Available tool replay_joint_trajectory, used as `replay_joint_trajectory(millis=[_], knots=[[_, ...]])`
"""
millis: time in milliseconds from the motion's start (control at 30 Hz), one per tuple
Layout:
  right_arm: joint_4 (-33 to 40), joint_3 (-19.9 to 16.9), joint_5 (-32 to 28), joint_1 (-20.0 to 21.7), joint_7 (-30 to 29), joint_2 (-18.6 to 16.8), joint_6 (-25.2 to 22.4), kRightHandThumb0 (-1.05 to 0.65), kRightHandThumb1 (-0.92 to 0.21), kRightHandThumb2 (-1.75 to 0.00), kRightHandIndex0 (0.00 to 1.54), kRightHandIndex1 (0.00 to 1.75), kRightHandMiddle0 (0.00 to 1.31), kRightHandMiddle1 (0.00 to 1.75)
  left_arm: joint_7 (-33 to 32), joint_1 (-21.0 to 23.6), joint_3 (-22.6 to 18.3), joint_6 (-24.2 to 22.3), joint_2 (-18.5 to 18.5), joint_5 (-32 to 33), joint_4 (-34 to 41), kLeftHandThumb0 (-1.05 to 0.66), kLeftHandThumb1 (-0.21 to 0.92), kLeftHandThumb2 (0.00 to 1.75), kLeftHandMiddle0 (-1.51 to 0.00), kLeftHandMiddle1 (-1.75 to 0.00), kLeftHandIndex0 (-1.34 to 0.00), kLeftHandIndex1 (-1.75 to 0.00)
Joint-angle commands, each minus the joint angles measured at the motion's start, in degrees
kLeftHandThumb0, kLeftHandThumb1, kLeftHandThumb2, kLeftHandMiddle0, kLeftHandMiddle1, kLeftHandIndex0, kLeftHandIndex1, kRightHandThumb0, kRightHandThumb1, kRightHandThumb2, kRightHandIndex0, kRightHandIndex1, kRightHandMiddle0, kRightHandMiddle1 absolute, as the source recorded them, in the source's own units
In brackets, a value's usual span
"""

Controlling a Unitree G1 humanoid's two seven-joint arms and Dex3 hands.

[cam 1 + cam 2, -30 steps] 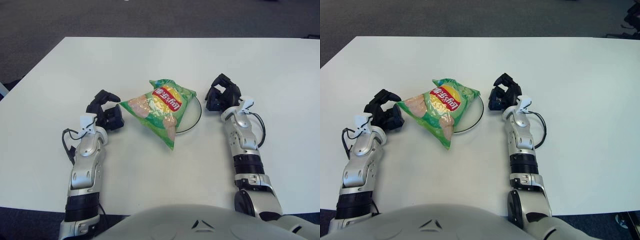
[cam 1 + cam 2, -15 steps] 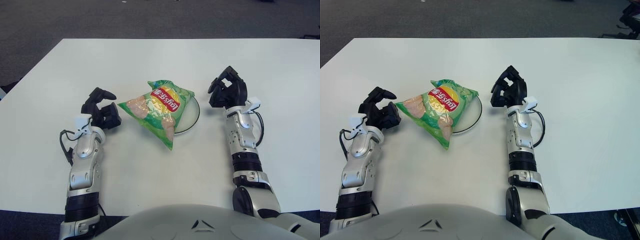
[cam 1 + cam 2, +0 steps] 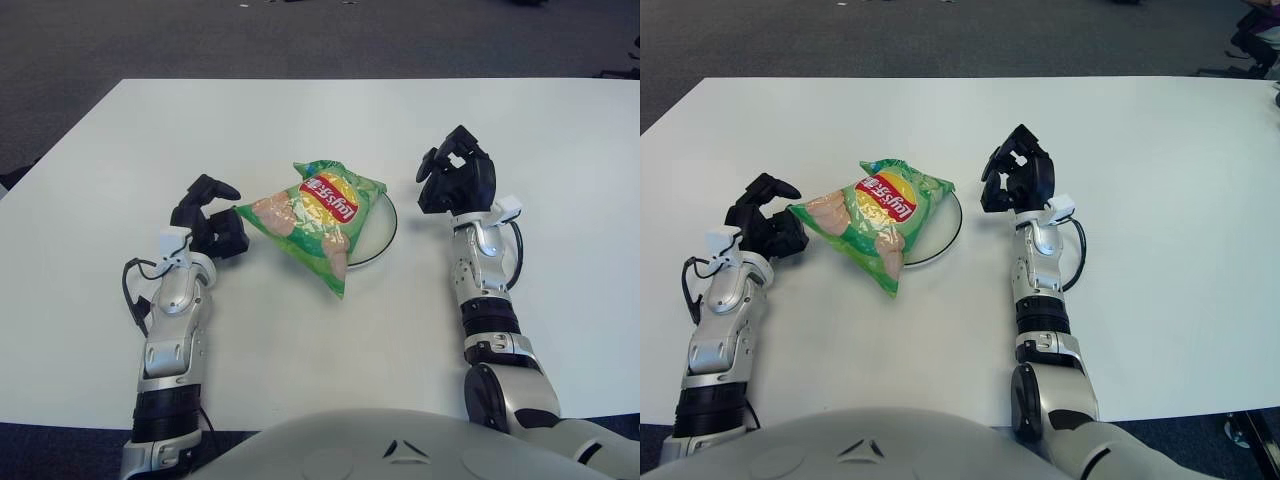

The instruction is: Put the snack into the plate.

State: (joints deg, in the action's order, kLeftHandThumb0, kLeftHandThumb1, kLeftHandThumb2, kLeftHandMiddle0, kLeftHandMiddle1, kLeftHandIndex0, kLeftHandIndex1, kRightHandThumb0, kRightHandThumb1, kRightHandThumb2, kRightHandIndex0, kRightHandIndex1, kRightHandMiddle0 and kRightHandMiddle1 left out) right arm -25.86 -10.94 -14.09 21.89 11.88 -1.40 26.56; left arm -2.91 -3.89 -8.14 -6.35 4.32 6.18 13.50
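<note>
A white surface (image 3: 300, 120) fills most of the view. Dark grey carpet (image 3: 300, 35) lies beyond the surface's far edge.

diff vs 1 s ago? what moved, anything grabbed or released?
The right hand lifted off the table beside the plate and now hovers just right of it, holding nothing. The left hand edged back toward the snack bag's left corner, not gripping it. Bag and plate unchanged, the bag lying partly over the plate.
</note>
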Motion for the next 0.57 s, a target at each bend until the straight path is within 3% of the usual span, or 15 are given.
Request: replay_joint_trajectory(millis=[0,533], knots=[[-4.30,0.09,-1.24,-7.19,0.57,-2.93,0.00,-0.01,0.08,-1.75,0.90,1.70,0.70,1.75,-0.57,-1.75,1.04,-0.17,-2.67,0.08,-2.27,-0.50,0.28,1.36,-1.35,-1.75,-0.64,-1.75],[-2.02,-0.19,-4.61,-8.24,4.04,-2.88,-2.08,-0.01,0.08,-1.75,0.87,1.75,0.73,1.71,1.33,-2.41,1.09,12.73,-6.49,4.35,-6.61,-0.49,0.30,1.34,-1.27,-1.75,-0.62,-1.75]])
